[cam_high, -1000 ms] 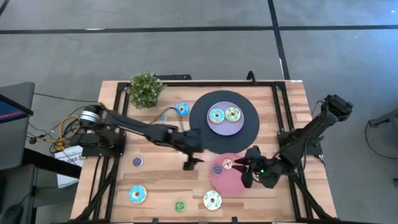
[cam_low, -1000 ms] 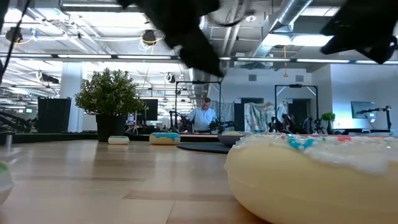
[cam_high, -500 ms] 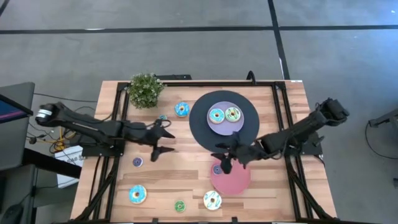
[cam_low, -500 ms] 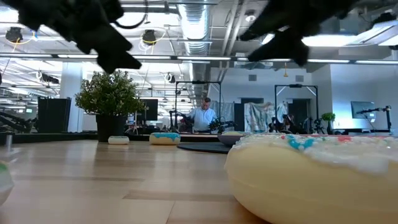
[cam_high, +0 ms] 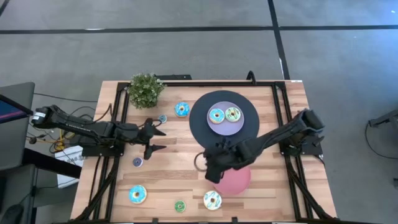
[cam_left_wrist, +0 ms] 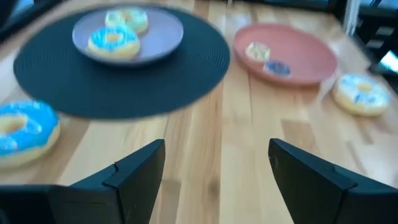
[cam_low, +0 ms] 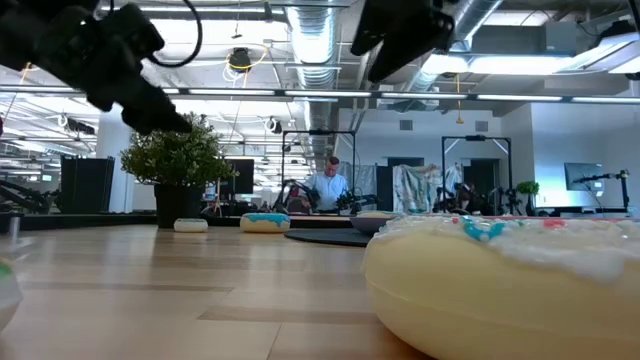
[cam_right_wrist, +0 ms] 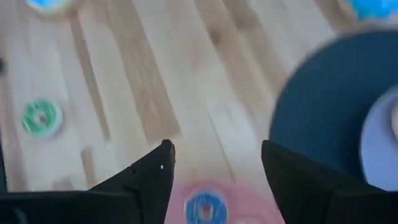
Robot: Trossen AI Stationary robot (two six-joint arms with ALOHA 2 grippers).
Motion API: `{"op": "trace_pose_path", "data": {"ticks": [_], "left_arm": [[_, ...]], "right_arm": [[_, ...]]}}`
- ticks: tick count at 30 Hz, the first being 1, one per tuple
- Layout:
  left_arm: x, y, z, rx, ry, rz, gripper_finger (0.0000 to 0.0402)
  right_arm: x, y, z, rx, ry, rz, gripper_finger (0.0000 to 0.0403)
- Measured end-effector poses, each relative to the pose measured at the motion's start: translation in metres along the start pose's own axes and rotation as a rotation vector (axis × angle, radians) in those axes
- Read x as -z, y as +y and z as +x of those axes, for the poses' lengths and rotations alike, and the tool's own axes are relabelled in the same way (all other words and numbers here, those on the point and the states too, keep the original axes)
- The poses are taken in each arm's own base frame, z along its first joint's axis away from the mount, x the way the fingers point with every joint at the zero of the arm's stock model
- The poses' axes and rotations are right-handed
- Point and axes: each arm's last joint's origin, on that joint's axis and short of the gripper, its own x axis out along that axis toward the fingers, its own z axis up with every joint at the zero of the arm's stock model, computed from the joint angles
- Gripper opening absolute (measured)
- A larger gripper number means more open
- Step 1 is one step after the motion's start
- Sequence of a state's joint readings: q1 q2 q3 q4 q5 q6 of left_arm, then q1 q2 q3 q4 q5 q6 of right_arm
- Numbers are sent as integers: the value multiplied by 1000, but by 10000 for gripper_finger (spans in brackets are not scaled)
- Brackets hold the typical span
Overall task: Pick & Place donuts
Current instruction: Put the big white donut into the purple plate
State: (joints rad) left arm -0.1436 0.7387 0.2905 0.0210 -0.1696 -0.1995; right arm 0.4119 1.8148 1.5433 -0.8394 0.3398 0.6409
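1. The desk has a pale wooden plank top with a dark frame along its edges.
2. A small potted plant stands at its far left corner.
3. A large black disc lies far of centre; a pink plate lies near it.
4. Directly on the wood lie donuts: blue, small purple, blue, small green, white.

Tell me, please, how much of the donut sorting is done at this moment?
Done: two iced donuts lie on the lavender round plate, two small ones on the pink round plate. In hand: nothing; the left gripper and right gripper hover open and empty. Left: about six donuts on the wooden table, such as the blue-iced donut.
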Motion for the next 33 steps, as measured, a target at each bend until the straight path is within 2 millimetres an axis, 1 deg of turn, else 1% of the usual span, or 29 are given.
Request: {"op": "trace_pose_path", "data": {"ticks": [2, 5, 9, 13, 16, 18, 19, 23, 25, 27, 29, 31, 33], "left_arm": [[4, 0, 0, 0, 37, -13, 279], [7, 1, 0, -3, 71, -19, 279], [9, 1, 0, 7, 96, -17, 279], [9, 1, 0, 13, 96, -18, 279], [9, 1, 0, 12, 97, -33, 279], [9, 1, 0, 10, 98, -61, 279], [9, 1, 0, 9, 98, -77, 279], [9, 1, 0, 8, 98, -108, 279], [9, 1, 0, 7, 99, -108, 279], [10, 1, 0, 5, 105, -118, 279], [11, 1, -1, 6, 120, -143, 279], [13, 1, -1, 18, 142, -162, 279], [14, 1, -1, 29, 158, -180, 279]], "right_arm": [[-1, 12, -1, 16, 87, 5, 220], [3, 32, 0, -2, 180, -17, 210], [12, 58, 6, -77, 226, -94, 198], [23, 73, 15, -97, 238, -186, 189], [28, 78, 15, -115, 237, -275, 185], [28, 83, 20, -139, 217, -321, 183], [30, 83, 23, -134, 232, -359, 183], [37, 87, 38, -144, 270, -476, 184], [42, 89, 50, -144, 302, -527, 186], [46, 90, 59, -139, 323, -561, 189], [46, 90, 60, -139, 319, -582, 196], [44, 95, 66, -154, 283, -572, 205], [47, 93, 69, -141, 297, -583, 219]]}}
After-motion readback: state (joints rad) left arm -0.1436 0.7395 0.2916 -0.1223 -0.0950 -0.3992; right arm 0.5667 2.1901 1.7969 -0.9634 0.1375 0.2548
